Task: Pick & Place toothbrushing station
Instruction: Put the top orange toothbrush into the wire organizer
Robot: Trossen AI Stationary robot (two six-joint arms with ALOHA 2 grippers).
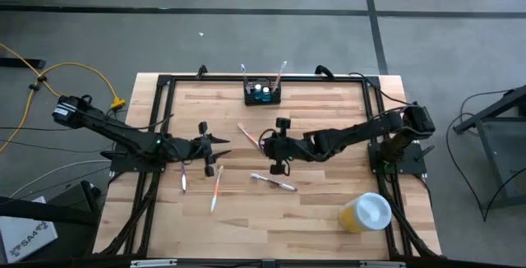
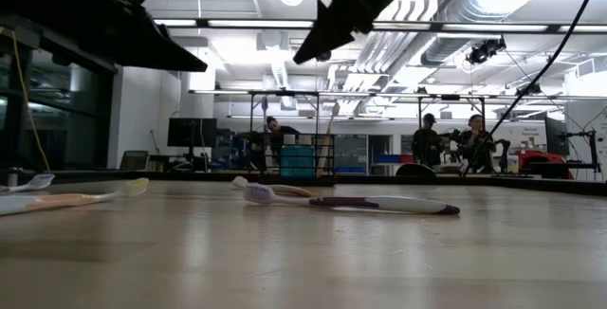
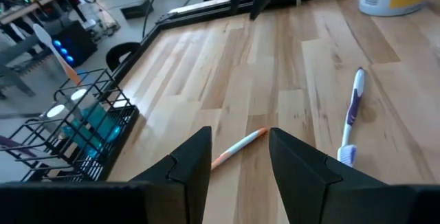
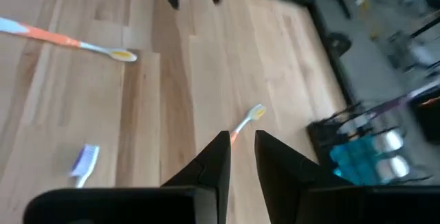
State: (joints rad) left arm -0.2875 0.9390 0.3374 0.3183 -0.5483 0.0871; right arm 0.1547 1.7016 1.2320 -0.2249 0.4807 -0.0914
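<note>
I see the toothbrushing station [image 1: 262,94], a small black wire-frame caddy with teal and white contents and two toothbrushes standing in it, upright at the far middle edge of the pale wooden desk [image 1: 320,219]. Left gripper [image 1: 215,144] hovers over the desk's left-centre, jaws parted, empty. Right gripper [image 1: 277,147] hovers near centre, jaws narrowly parted, empty. An orange-and-white toothbrush [image 1: 246,135] lies between them; a purple-and-white toothbrush [image 1: 274,182] lies nearer the front. A yellow cup with white lid [image 1: 365,213] lies front right.
</note>
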